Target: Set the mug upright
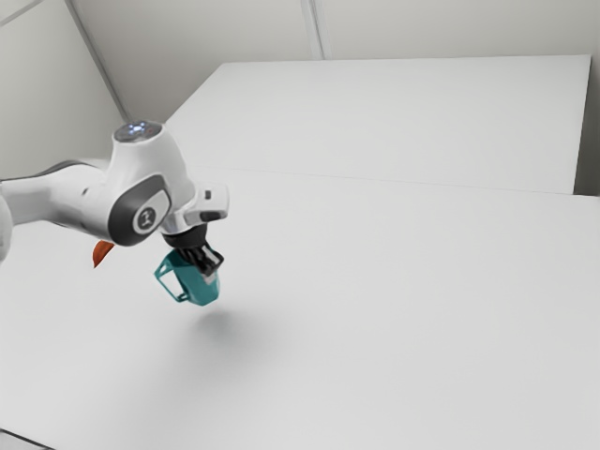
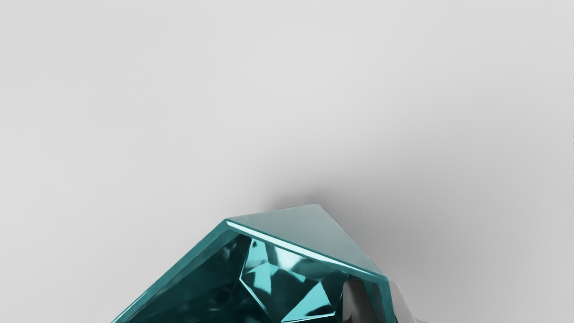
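My gripper [image 1: 214, 266] is closed on the wall of the teal mug [image 1: 199, 287] — the wrist view looks into its faceted hollow, one finger inside and the other outside, while the exterior view gives me the handle [image 1: 167, 289], toward that view's left. There the mug hangs tilted above the white table [image 1: 403, 309] — and my arm [image 1: 70, 195] partly covers an orange-red thing [image 1: 101, 253].
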You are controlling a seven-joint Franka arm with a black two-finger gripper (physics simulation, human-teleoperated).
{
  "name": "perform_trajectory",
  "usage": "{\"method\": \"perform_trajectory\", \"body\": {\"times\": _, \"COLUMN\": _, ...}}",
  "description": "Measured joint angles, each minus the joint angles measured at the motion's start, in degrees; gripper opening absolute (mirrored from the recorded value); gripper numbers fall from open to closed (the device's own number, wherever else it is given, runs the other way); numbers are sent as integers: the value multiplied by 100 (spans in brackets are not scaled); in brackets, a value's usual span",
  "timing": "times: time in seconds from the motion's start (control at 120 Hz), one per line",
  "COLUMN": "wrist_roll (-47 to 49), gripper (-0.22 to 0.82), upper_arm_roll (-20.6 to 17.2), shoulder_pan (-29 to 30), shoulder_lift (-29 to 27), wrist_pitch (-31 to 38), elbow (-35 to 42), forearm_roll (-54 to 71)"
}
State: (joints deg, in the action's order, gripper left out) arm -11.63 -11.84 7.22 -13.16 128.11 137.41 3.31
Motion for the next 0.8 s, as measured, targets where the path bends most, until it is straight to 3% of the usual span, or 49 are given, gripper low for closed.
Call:
{"method": "perform_trajectory", "body": {"times": 0.367, "wrist_roll": 834, "gripper": -17, "upper_arm_roll": -145, "shoulder_pan": -142, "shoulder_lift": 216, "wrist_pitch": 760, "elbow": 299, "forearm_roll": 42}}
{"method": "perform_trajectory", "body": {"times": 0.8, "wrist_roll": 1455, "gripper": -17, "upper_arm_roll": -171, "shoulder_pan": -324, "shoulder_lift": 612, "wrist_pitch": 1163, "elbow": 376, "forearm_roll": 44}}
